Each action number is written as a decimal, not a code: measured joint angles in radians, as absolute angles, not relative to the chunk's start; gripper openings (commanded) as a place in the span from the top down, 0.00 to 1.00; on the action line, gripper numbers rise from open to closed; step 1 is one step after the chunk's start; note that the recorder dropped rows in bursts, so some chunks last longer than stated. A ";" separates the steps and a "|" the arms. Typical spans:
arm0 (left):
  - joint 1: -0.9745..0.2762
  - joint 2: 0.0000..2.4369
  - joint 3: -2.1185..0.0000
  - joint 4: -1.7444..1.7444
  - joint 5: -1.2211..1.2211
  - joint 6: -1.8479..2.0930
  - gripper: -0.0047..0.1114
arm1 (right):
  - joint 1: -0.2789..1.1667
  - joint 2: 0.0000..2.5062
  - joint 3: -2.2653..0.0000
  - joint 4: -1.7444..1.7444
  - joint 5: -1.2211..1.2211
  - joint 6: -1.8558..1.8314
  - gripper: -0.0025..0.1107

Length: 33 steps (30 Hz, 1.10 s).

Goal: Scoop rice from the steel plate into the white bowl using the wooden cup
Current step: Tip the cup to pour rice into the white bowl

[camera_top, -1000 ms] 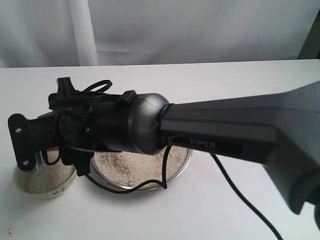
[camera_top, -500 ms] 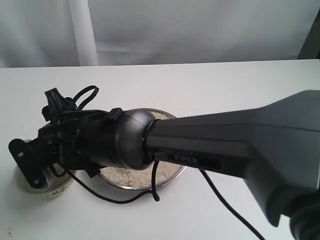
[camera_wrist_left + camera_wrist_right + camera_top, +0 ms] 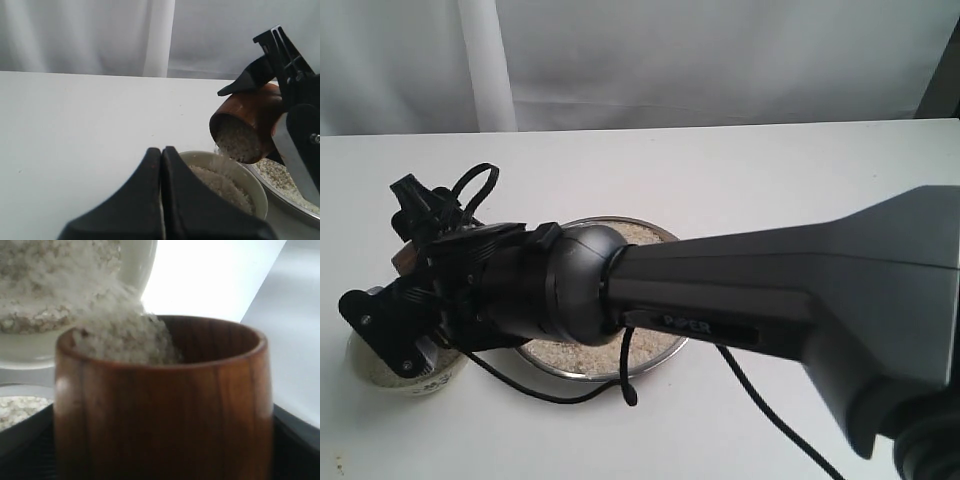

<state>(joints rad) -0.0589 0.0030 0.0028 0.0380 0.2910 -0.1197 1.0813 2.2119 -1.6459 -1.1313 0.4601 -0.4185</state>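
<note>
Fine off-white rice (image 3: 235, 142) fills the mouth of the small reddish-brown wooden cup (image 3: 250, 122), which is tipped on its side with the opening facing down-left. A thin stream of grains falls from its lip. Directly under it is the small cream-white ceramic bowl (image 3: 261, 192), already heaped with rice, standing at the near left of the white table (image 3: 750, 170). The cup hangs above the bowl's rim without touching it. The right gripper (image 3: 272, 112) is clamped on the wooden cup, one black finger (image 3: 250, 80) over the top of the barrel and the other on the opposite side. Just right of the bowl sits the wide shiny steel plate (image 3: 672, 348), holding a thin layer of rice. Bowl and plate are close; whether they touch cannot be told. The right arm's grey body (image 3: 800, 290) crosses over the plate from the near right and hides much of it, and a black cable (image 3: 625, 375) droops from it past the plate's near rim. The left gripper (image 3: 161, 195) is held high above the table, its two black fingers pressed together with nothing between them. A white curtain (image 3: 720, 60) hangs behind the table's far edge.
</note>
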 measured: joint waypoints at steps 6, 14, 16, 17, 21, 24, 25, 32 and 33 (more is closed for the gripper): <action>-0.059 0.003 0.003 0.038 0.291 -0.120 0.96 | 1.098 2.212 -1.646 -1.250 0.460 -0.418 0.98; -0.059 0.003 0.003 0.038 0.291 -0.120 0.96 | 1.104 2.212 -1.646 -1.415 0.486 -0.418 0.98; -0.059 0.003 0.003 0.038 0.291 -0.120 0.96 | 1.107 2.212 -1.646 -1.445 0.487 -0.419 0.98; -0.059 0.003 0.003 0.038 0.291 -0.120 0.96 | 1.107 2.212 -1.646 -1.458 0.490 -0.419 0.98; -0.059 0.003 0.003 0.038 0.291 -0.120 0.96 | 1.120 2.212 -1.646 -1.518 0.496 -0.419 0.98; -0.059 0.003 0.003 0.038 0.291 -0.120 0.96 | 1.130 2.212 -1.646 -1.544 0.492 -0.419 0.98; -0.059 0.003 0.003 0.038 0.291 -0.120 0.96 | 1.129 2.212 -1.646 -1.547 0.494 -0.419 0.98; -0.059 0.003 0.003 0.038 0.291 -0.120 0.96 | 1.130 2.212 -1.646 -1.554 0.539 -0.419 0.98; -0.059 0.003 0.003 0.038 0.291 -0.120 0.96 | 1.130 2.212 -1.646 -1.554 0.549 -0.419 0.98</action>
<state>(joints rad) -0.0589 0.0030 0.0028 0.0380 0.2910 -0.1197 1.1304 2.2119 -1.6459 -1.5538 0.5488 -0.4187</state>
